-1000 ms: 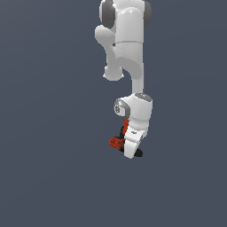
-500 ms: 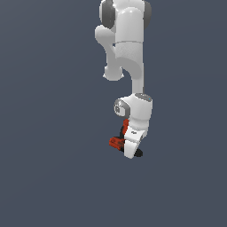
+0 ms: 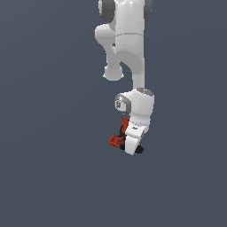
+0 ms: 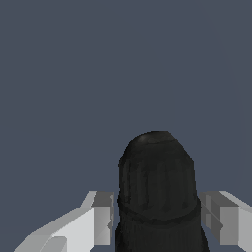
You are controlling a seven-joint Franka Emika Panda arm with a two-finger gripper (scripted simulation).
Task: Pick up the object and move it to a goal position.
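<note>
Red-orange toy drill (image 3: 117, 140) with black chuck tip (image 4: 156, 192), rigid and probably light, sits clamped between the fingers of my white claw (image 3: 133, 148), held clear of any surface. Its rounded casing may slip; the flatter body sides look safest.

The exterior view faces the arm (image 3: 128, 48) from afar; the wrist view peers closely past its hand (image 4: 157, 221).

No legible text, labels, brands, numbers or signs anywhere in either view. Only tiny dark marks on the white gripper housing (image 3: 134, 129) and the wrist joint's round cap in the exterior view, too small and blurred to read.
</note>
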